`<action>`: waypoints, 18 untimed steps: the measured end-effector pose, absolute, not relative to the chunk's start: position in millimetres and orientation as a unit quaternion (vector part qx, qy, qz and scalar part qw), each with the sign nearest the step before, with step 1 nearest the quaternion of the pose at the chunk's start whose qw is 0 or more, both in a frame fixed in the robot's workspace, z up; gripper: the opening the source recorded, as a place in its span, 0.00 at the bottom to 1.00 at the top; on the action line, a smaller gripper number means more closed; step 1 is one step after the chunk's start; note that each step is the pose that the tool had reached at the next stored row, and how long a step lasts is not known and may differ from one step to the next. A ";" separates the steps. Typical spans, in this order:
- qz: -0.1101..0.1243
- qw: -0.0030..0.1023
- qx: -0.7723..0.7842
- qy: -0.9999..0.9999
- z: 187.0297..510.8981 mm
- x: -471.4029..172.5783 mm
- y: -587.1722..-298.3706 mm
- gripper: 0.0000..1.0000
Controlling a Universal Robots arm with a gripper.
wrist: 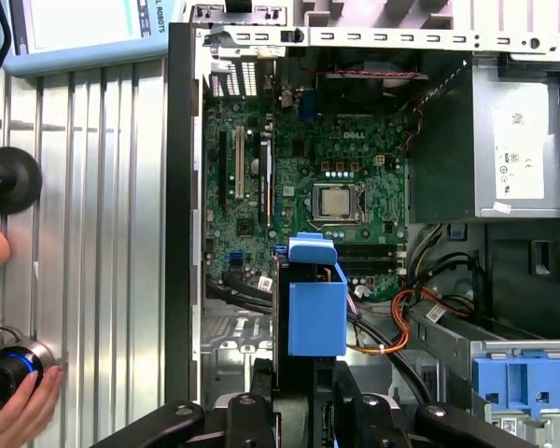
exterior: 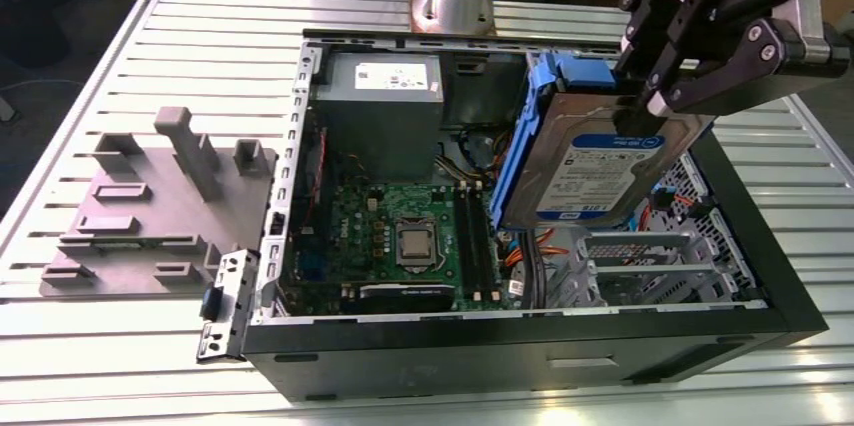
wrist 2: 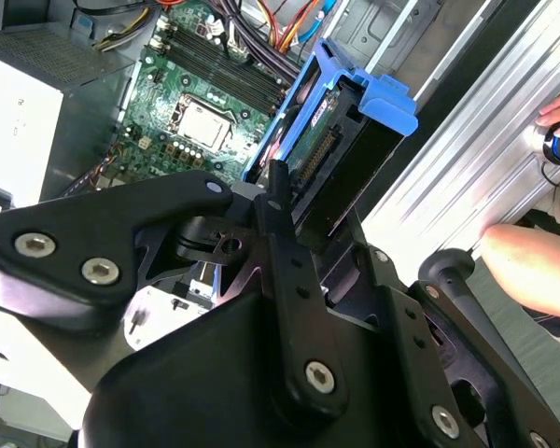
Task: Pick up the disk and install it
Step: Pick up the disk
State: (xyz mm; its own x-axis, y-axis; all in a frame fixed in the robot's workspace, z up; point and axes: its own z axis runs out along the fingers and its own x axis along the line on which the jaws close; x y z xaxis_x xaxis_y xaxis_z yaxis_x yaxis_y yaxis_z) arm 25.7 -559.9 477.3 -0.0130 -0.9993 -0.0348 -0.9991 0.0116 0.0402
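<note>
My gripper (exterior: 642, 98) is shut on the top end of the disk (exterior: 599, 174), a silver-grey drive with a blue-and-white label and blue side rails. It hangs upright and slightly tilted over the right part of the open computer case (exterior: 534, 341), above the grey drive cage (exterior: 657, 268). In the first wrist view the disk (wrist: 315, 310) appears end on, with its blue carrier between my black fingers (wrist: 252, 403). The second wrist view has the disk (wrist 2: 329, 149) edge on beyond my gripper (wrist 2: 278, 191), over the motherboard (wrist 2: 201, 107).
The grey power-supply box (exterior: 380, 96) sits at the case's back, and the motherboard (exterior: 407, 236) lies on its floor. A grey moulded fixture (exterior: 147, 211) stands on the slatted table at the exterior view's left. A person's hand (wrist: 19, 411) rests on the table beside the case.
</note>
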 end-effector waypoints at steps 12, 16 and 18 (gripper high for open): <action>-0.027 0.002 0.703 -0.711 477.1 31.9 -559.9 0.35; -0.027 0.002 0.702 -0.711 477.1 36.5 -559.9 0.35; -0.027 0.002 0.702 -0.711 477.1 38.8 -559.9 0.35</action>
